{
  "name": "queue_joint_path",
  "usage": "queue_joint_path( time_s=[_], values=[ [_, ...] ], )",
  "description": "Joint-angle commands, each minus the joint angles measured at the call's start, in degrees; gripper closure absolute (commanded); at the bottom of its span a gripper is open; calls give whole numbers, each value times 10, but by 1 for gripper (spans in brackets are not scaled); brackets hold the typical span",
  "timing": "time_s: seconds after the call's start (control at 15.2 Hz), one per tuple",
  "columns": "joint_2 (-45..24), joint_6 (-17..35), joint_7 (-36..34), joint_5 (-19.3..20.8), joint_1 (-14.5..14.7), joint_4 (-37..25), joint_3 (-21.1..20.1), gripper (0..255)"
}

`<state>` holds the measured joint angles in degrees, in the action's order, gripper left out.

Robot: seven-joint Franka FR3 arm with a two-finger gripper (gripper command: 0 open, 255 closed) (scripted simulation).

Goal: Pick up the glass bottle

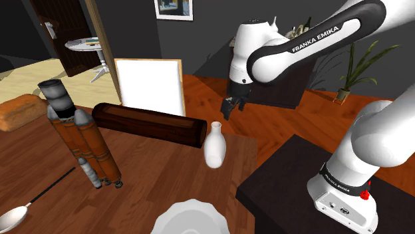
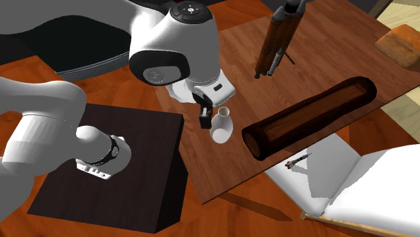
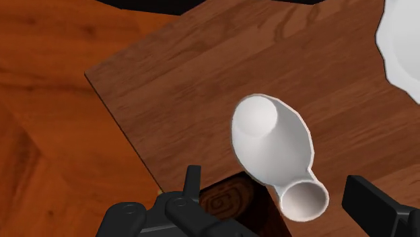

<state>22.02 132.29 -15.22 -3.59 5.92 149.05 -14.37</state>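
The fingers (image 3: 373, 202) stand wide apart above the white bottle (image 3: 272, 145), which is upright by the desk (image 3: 175, 87) edge, at seven o'clock from them in the shoulder view. This looks like the approach. Next they need to descend around the neck, then close.

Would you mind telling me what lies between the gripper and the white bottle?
Nothing. In the shoulder view the gripper hangs above the white bottle with only air between them.
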Motion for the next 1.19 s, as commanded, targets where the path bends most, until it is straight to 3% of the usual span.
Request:
queue_joint_path(
  time_s=[0.0,0.26,0.86,0.92,1.12],
  values=[
    [-45,43,-24,5,0,-9,-17,0],
    [-130,110,-79,31,-3,-35,-47,0],
    [-183,176,-105,63,-10,-19,-52,0],
    [-183,176,-105,63,-10,-19,-52,255],
    [-183,176,-104,63,-11,-19,-52,255]
  ],
)
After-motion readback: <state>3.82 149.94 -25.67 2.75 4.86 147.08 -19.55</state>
